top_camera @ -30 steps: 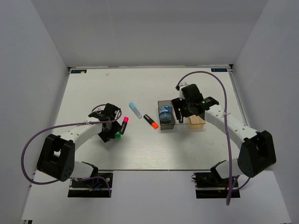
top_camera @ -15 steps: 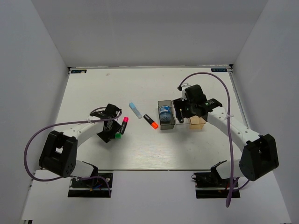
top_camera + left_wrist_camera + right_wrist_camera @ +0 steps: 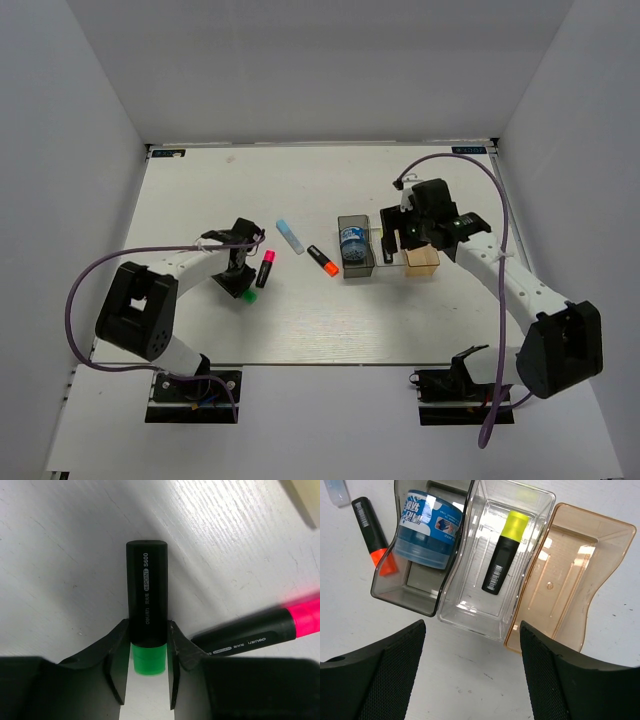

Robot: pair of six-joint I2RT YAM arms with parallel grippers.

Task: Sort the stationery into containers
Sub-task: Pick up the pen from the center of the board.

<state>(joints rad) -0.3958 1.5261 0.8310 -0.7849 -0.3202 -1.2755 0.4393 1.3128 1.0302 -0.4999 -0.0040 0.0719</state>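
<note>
Green highlighter [image 3: 146, 615] (perhaps snug) between fingers [image 3: 114, 656]

Bright, even light fills the white enclosure, leaving only faint, soft shadows on the tabletop [image 3: 330, 190]. Both wrist views are sharp. Soft diagonal shadows cross the left one, and white glare spots glint on the clear bin [image 3: 470, 605] in the right.

3 glossy plastic bins [image 3: 472, 602], matt wood-grained table [image 3: 60, 570].

Left of table centre: green-ended highlighter [image 3: 146, 595], pink-ended highlighter [image 3: 260, 632] beside. Centre: light-blue stick [image 3: 290, 235], orange-ended highlighter [image 3: 372, 535]. Rightward, in a row: grey bin [image 3: 405, 605] holding blue-and-white item [image 3: 427, 530], clear bin [image 3: 470, 620] holding yellow-ended highlighter [image 3: 502, 552], tan bin [image 3: 560, 580].
</note>
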